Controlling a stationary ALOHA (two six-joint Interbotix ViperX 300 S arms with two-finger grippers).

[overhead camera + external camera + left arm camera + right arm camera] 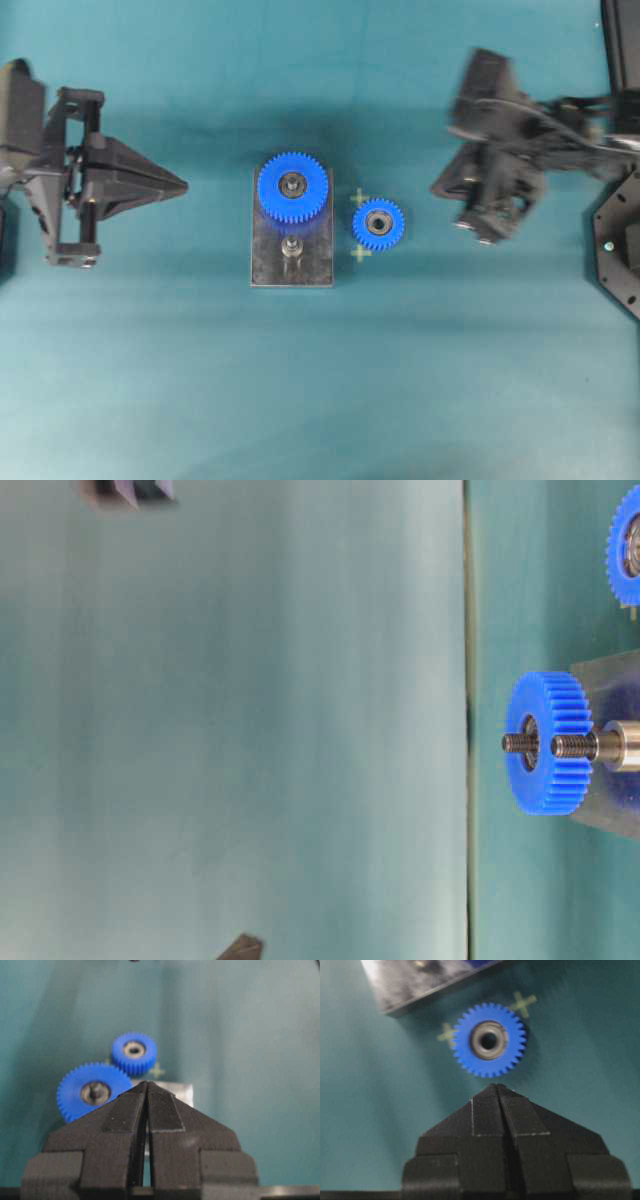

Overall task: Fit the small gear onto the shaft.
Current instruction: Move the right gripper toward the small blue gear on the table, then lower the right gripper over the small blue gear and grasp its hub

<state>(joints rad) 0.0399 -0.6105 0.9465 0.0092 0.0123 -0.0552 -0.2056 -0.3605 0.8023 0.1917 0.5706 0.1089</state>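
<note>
— Both grippers' jaws?
— Left gripper [146,1091] and right gripper [496,1091] are pressed closed, holding nothing.
— And the small gear [378,223]?
— Flat on the table, just beside the plate [314,262]; the shaft [291,246] stands bare.

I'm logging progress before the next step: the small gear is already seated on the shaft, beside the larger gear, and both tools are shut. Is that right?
Not quite. The small gear lies flat on the table between two tape crosses, right of the dark plate; the shaft is bare. The overhead view shows it. The larger gear is on the plate, and the left tool and right tool are shut.
</note>
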